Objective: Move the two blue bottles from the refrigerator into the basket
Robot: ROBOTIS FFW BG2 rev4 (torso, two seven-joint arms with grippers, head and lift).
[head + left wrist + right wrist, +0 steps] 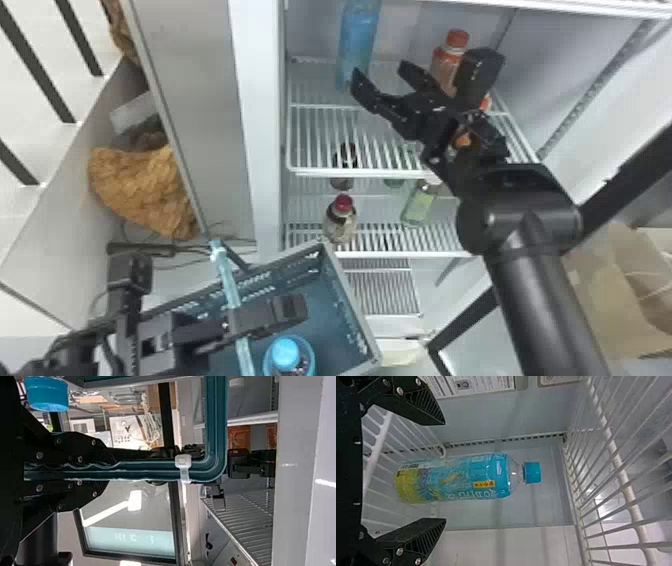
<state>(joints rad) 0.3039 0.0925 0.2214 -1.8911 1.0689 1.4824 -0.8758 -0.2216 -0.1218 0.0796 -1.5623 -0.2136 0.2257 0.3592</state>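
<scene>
At the head view's twelve o'clock, one blue bottle (359, 40) is noted on a refrigerator shelf (350, 172), faced by the released right claw (380, 70). At six o'clock, a second blue bottle (287, 356) is contained in the basket (350, 295); its handle (227, 280) is clenched by the left claw (294, 311).

Blue bottle (358, 37), blue cap and yellow lower label, upright on fridge shelf (320, 132). Other blue bottle (286, 354) in basket (334, 300), cap up. Basket blue-grey, handle raised.
</scene>
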